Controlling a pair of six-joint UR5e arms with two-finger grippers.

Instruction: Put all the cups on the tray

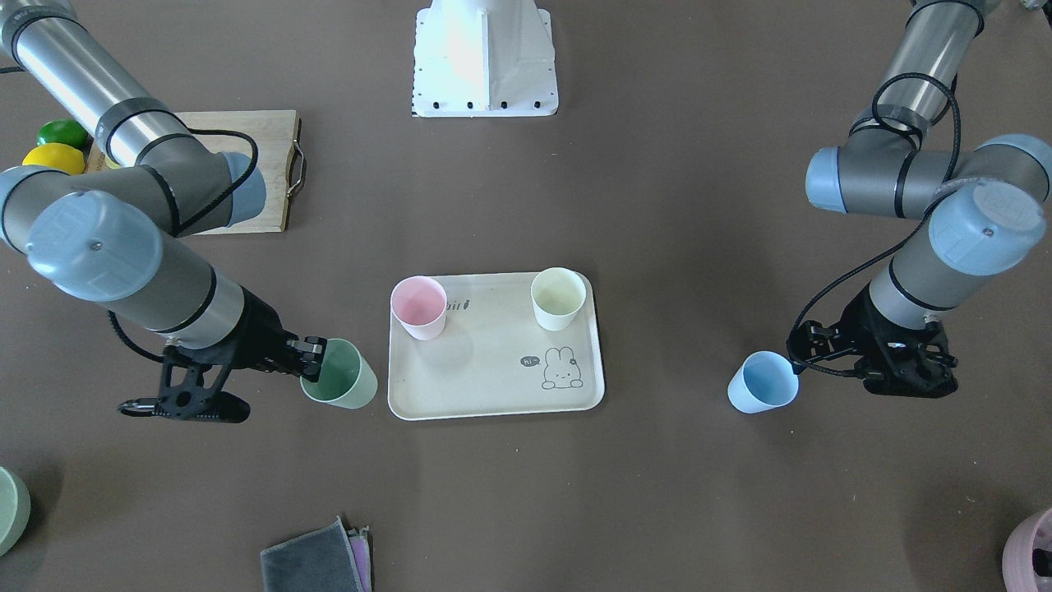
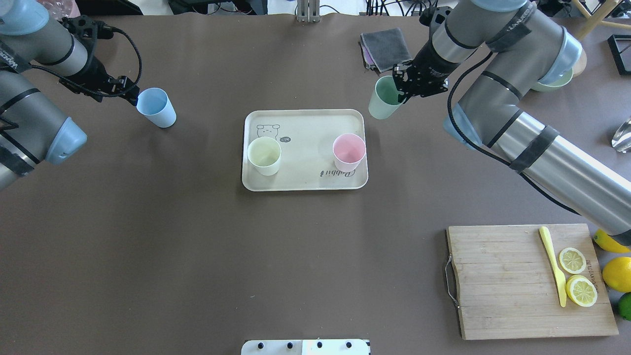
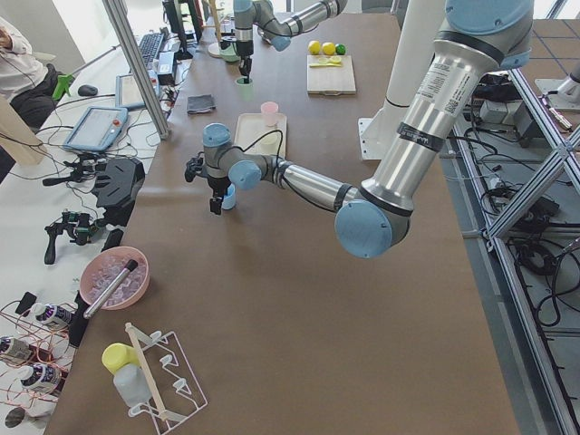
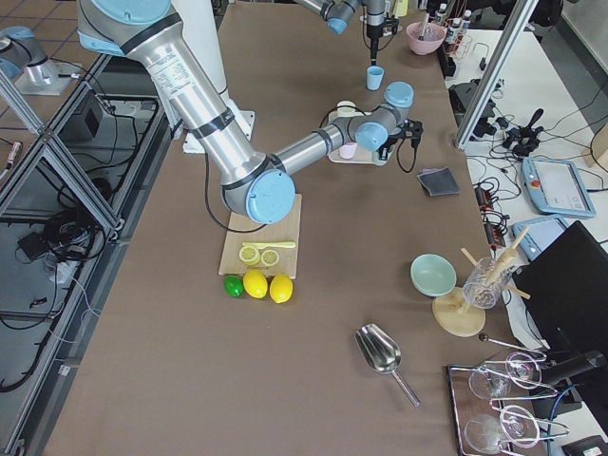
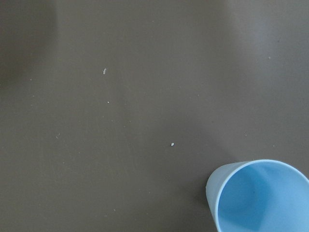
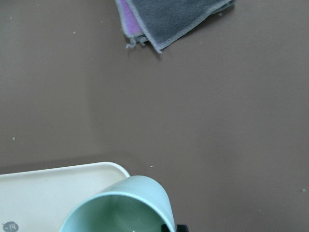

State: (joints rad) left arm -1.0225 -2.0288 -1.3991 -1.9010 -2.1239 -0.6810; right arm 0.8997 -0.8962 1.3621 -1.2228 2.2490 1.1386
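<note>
We count the job as half done. The tray (image 2: 305,123) lies on the bench (image 2: 197,246) and carries two of the four cups. The pink cup (image 2: 349,152) stands upright inside the tray's rim, by the "Rabbit" script. The cream cup (image 2: 264,155) stands upright at the tray's other end, next to the bunny drawing. The two are well apart, and much of the tray floor around them is bare.

Two cups are left, and each has an arm on it. The green cup (image 2: 384,103) is just outside the tray, off the corner on the pink cup's end. The right end effector (image 2: 400,91) is clamped on its rim, one finger inside the cup and one outside. In the right wrist view the tray's rounded corner sits right beside the cup, so we judge this one needs only a short carry over the rim. We cannot tell whether its base is clear of the bench.

The blue cup (image 2: 157,107) is well apart from the tray, out beyond the cream cup's end. The left end effector (image 2: 132,96) meets its rim on the side away from the tray and is still closing on it, though the left wrist view shows only the cup and no fingers. We judge this cup has the longer trip.

What is left, as we see it, is to grip the blue cup, bring both cups over the rim, set them down on bare tray floor, and release.
</note>
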